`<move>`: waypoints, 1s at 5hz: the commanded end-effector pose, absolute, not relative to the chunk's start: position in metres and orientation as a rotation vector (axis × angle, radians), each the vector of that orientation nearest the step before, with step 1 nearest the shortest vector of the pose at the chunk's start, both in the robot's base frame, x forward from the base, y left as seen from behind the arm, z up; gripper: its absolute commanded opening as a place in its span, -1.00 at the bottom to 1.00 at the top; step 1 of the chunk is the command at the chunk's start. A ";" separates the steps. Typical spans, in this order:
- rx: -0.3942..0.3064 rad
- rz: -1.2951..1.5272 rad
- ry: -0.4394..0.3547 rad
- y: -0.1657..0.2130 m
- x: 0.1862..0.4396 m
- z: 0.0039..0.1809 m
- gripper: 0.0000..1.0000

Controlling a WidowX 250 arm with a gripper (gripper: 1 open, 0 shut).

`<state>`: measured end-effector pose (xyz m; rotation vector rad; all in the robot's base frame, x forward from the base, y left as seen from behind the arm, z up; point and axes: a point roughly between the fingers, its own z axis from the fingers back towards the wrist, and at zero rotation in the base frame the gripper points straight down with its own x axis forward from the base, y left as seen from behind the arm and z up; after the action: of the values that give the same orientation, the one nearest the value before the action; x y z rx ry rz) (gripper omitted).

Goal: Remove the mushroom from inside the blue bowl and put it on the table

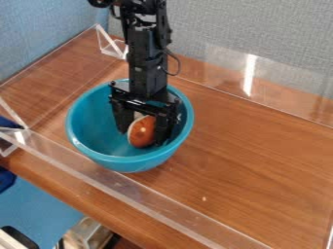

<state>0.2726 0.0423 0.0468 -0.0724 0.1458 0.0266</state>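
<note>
So the arm (146, 44) comes straight down into the bowl (93, 138), which sits on the counter (247, 146) near its clear front wall (196, 222); the gripper (143, 124) has its jaws spread wide, one on each side of the mushroom (143, 131); mushroom's lying in the bowl between them; can't tell if the jaws actually touch it.
</note>
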 end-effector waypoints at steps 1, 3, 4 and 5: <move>-0.078 0.024 0.111 0.046 0.275 0.055 1.00; -0.092 0.017 0.104 0.043 0.274 0.058 1.00; -0.097 0.010 0.102 0.040 0.272 0.063 1.00; -0.100 0.002 0.097 0.039 0.269 0.068 1.00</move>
<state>0.2647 0.0359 0.0537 -0.1066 0.1506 0.0086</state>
